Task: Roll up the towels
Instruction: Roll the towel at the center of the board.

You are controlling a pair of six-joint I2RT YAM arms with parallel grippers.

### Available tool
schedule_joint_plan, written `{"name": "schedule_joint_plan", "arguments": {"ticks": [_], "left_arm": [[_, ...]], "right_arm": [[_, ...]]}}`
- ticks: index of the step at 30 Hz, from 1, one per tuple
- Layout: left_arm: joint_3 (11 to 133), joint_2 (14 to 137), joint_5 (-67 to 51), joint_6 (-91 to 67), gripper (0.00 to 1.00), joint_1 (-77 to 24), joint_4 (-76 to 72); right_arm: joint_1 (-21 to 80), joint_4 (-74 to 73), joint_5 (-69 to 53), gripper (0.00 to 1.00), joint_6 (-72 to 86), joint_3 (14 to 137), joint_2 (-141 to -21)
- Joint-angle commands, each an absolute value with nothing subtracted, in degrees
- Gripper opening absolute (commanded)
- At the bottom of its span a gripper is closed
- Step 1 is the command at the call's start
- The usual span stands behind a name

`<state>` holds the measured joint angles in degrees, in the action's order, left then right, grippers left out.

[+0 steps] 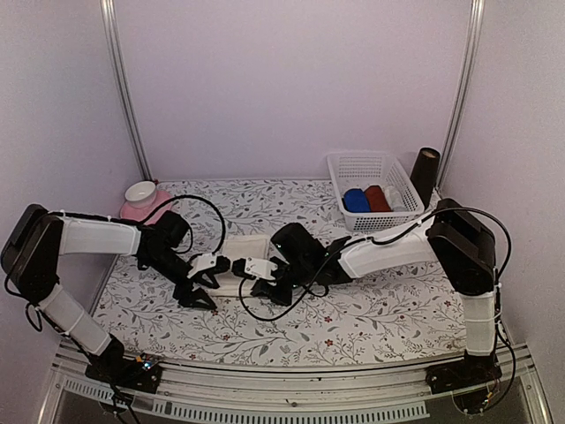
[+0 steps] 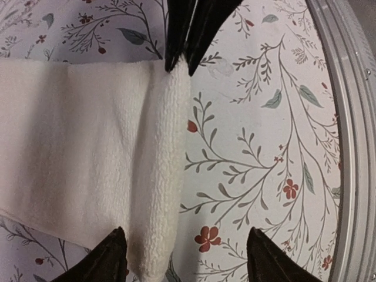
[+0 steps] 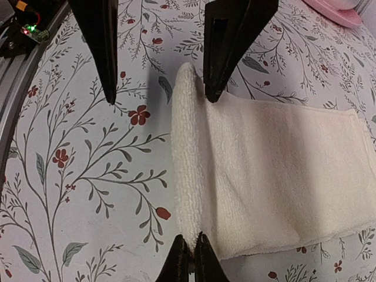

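Observation:
The cream towel (image 1: 244, 250) lies flat mid-table, its near edge rolled into a thin roll (image 2: 167, 176). My right gripper (image 3: 189, 258) is shut on one end of that roll (image 3: 187, 158); it also shows at the top of the left wrist view (image 2: 181, 59). My left gripper (image 2: 185, 261) is open and straddles the roll's other end, the roll lying close to one finger (image 2: 108, 258). In the top view the left gripper (image 1: 210, 287) and right gripper (image 1: 259, 287) sit at the towel's near corners. A blue roll (image 1: 356, 200) lies in the basket.
A white basket (image 1: 353, 163) at the back right also holds a dark red roll (image 1: 377, 198). A dark cylinder (image 1: 425, 175) stands beside it. A pink dish with a white cup (image 1: 141, 200) sits at the back left. The table's metal rail (image 2: 352, 147) runs close by.

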<state>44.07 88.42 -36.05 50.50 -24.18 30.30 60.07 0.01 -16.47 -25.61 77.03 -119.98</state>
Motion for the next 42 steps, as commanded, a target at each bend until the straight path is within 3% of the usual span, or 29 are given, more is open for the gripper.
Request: {"name": "schedule_joint_plan", "arguments": {"ticks": [1,6,15,25,42], "left_arm": [[43.6,89.0,-34.9,49.4,0.64,-24.4,27.6],[43.7,90.3,-33.4,47.8,0.49,-24.1,25.7],[45.1,91.4,-35.6,46.4,0.37,-22.6,25.3],[46.6,93.5,-36.2,46.0,0.04,-21.5,25.7],[50.3,99.0,-35.6,43.5,0.02,-19.7,25.9]], "right_arm": [[58.3,-3.9,-22.8,0.02,-21.6,79.6,-120.8],[57.3,-5.8,-24.5,0.02,-20.8,81.1,-122.0],[56.8,-7.7,-25.2,0.02,-20.7,82.7,-123.3],[55.8,-7.9,-25.9,0.03,-19.3,83.3,-124.0],[54.3,-9.7,-22.5,0.03,-16.6,85.6,-126.8]]}}
